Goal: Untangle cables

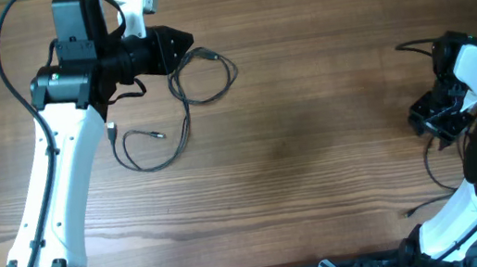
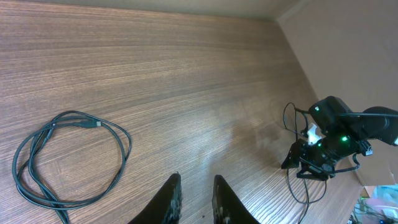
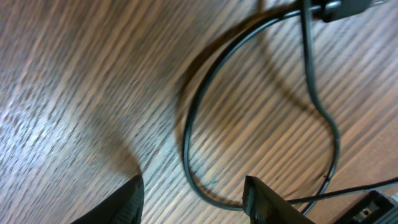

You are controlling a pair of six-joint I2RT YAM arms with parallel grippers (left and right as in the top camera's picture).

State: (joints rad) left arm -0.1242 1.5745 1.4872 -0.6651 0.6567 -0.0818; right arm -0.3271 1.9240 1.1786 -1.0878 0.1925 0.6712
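Two loose loops of cables (image 2: 74, 114) lay near the worktop's (image 1: 314, 141) far left corner; whether they were one cord or two I could not tell. Another cord (image 3: 186, 127) by the right edge ran partly beneath the right gripper (image 3: 193, 186), whose jaws were spread over it, not pinching. Beside the loops, the left gripper (image 2: 196, 186), cut off below, was nearly pressed together and empty.

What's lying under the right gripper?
A loop of thin black cable lies on the wooden table beneath the right gripper, between its spread fingers. Its lower end runs behind one finger, hidden.
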